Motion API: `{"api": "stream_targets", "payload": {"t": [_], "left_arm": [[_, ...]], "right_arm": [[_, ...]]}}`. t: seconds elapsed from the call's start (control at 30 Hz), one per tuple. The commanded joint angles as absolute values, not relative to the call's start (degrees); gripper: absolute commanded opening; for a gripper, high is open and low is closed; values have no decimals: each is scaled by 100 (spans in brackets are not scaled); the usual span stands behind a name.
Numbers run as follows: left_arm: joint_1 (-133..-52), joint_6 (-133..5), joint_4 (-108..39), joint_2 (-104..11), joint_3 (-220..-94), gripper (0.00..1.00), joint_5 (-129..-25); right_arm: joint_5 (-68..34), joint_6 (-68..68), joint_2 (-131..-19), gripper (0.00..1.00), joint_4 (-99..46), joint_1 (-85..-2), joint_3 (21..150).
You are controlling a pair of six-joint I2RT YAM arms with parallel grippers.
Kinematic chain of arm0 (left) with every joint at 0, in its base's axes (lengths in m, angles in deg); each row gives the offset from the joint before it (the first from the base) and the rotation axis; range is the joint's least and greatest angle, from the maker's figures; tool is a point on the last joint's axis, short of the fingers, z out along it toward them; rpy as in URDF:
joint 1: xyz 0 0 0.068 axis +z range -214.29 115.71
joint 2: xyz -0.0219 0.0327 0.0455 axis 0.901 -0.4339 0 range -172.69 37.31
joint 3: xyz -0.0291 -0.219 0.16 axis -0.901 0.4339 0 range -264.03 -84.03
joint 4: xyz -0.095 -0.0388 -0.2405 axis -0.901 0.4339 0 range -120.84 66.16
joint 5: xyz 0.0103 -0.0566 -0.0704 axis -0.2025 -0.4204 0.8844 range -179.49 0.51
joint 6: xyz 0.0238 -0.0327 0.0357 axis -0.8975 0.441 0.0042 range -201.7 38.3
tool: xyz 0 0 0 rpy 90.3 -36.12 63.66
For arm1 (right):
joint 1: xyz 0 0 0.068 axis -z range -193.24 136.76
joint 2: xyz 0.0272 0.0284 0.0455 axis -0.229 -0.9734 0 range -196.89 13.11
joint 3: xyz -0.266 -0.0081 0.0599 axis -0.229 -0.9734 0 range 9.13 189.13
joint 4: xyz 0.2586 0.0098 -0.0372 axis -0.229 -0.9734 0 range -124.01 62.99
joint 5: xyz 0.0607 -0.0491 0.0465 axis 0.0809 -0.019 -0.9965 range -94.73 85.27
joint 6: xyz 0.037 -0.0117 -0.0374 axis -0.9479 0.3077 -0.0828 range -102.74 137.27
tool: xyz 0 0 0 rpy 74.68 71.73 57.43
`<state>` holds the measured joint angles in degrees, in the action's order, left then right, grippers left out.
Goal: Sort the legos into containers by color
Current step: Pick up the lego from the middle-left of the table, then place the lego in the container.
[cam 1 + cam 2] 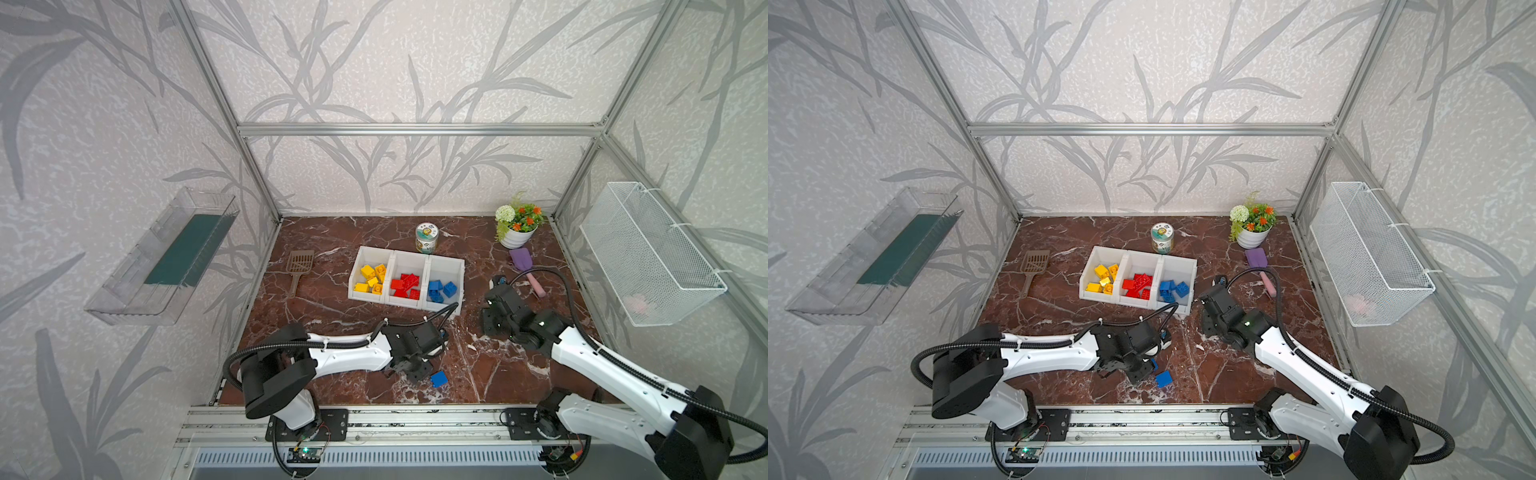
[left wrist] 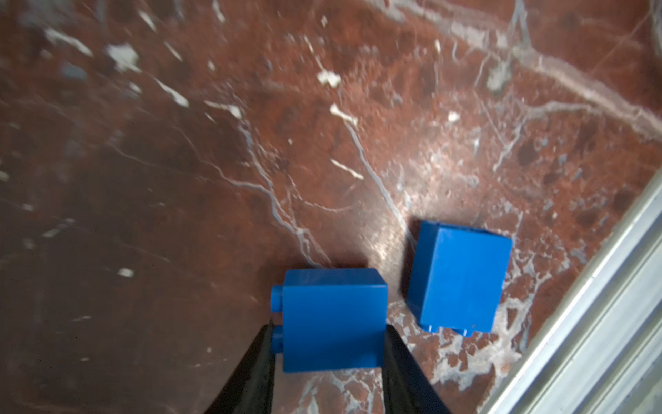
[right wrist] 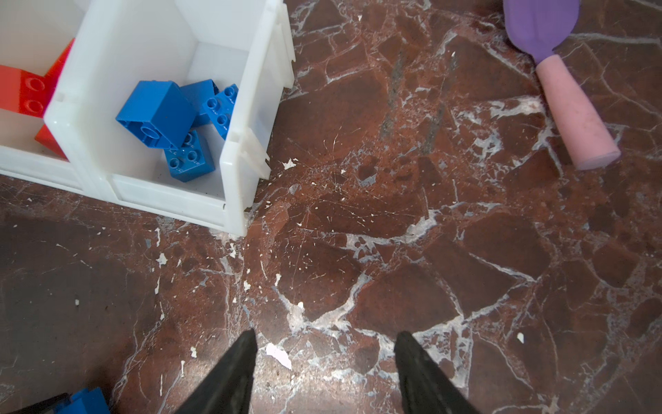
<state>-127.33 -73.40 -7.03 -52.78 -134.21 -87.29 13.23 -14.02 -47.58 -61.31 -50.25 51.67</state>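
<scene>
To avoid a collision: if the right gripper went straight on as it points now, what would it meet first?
Probably the bare marble table: the right gripper, jaws open, aims between the white bins and the purple scoop; depth is unclear.

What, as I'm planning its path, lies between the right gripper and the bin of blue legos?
Nothing: the right wrist view shows bare marble tabletop between the right gripper and the bin.
</scene>
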Motion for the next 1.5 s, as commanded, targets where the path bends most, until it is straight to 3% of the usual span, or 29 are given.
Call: {"api": "stream_targets", "payload": {"t": [0.0, 0.23, 0.5, 0.67, 0.83, 1.2, 1.47], "left_arm": [[-12459, -7683, -534, -5225, -14037, 38, -9240], [-11496, -7962, -687, -6021, -15721, 38, -9030], [-11065, -8135, -1186, -7314, -16916, 39, -8854], [-10984, -8050, -1055, -7806, -17533, 57, -8998], [-10896, -7891, -1187, -7844, -17614, 68, -9011], [-10737, -7418, -1377, -7220, -17044, 69, -8858], [-10579, -7280, -1545, -6751, -16639, 69, -8865]], "right_arm": [[1480, -1425, -4622, 62, -6250, -4979, 5124], [1427, -1386, -4544, 61, -6263, -4961, 5140], [1300, -1380, -4462, 60, -6260, -4937, 5116], [1272, -1315, -4425, 64, -6375, -4928, 5132], [1284, -1271, -4280, 70, -6471, -4919, 5083], [212, -1170, -4343, 71, -6295, -4952, 4797], [324, -1625, -4806, 71, -6249, -6183, 4808]]}}
